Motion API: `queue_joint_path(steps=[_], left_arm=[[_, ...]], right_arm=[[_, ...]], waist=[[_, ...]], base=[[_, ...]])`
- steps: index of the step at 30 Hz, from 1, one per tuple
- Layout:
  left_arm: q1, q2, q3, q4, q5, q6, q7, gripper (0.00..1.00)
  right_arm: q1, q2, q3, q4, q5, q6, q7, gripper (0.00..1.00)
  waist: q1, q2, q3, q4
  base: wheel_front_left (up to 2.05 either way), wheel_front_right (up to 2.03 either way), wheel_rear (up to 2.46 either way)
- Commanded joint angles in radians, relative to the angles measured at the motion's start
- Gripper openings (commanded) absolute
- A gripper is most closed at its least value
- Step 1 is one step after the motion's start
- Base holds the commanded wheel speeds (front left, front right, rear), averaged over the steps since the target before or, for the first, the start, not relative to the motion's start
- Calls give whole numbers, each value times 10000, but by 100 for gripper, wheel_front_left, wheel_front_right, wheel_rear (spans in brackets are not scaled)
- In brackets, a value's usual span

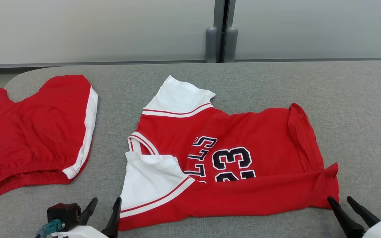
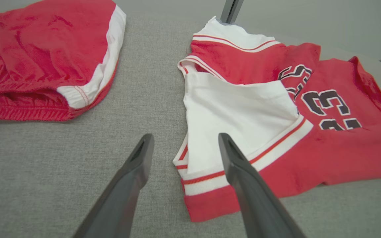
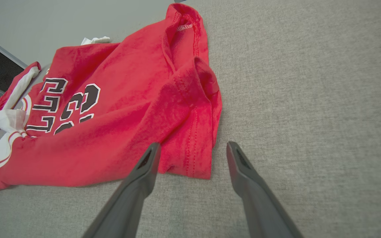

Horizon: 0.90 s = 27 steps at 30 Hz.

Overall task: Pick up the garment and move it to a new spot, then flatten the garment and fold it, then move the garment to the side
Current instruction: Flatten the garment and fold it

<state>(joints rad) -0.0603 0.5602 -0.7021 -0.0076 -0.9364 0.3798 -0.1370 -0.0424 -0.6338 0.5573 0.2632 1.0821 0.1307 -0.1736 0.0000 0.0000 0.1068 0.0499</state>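
Shorts (image 1: 35, 132): red with a white side stripe, laid in a loose heap at the left end of the table (image 1: 342, 99), well apart from the jersey.
Left gripper (image 1: 107, 199): fingers are spread wide and nothing is held. It is seen at the lower left, just beside the jersey's near white sleeve. In the left wrist view one finger is seen over the sleeve's striped edge, but contact cannot be told.
Jersey (image 1: 260, 138): red with white sleeves and a black "23". It is laid on the middle of the table, sleeves to the left and hem to the right. It is wrinkled, and its near edge is folded up over the lower part of the number.
Right gripper (image 1: 339, 197): fingers are spread wide and nothing is held. It is placed at the jersey's near right corner, which is seen just beyond the fingertips in the right wrist view.
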Motion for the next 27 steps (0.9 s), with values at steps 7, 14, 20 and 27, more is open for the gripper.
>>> queue_joint_path(steps=[7,14,20,27], left_arm=[[-299,-134,-483,809,-366,-309,1034,100],[-546,-395,-898,1516,-427,-401,1703,100],[-692,-547,-1082,1746,-577,-638,2059,100],[-695,-550,-1359,1875,-805,-832,2703,53]], right_arm=[[-488,404,89,772,-188,2,550,100],[-664,556,-43,1297,-398,2,879,100],[-830,734,-55,1469,-510,2,1249,100],[-823,933,86,1777,-438,2,1930,65]], waist=[[0,0,81,40],[0,0,96,20],[0,0,146,-12],[0,0,-175,40]], base=[[0,0,0],[0,0,0],[0,0,0],[0,0,0]])
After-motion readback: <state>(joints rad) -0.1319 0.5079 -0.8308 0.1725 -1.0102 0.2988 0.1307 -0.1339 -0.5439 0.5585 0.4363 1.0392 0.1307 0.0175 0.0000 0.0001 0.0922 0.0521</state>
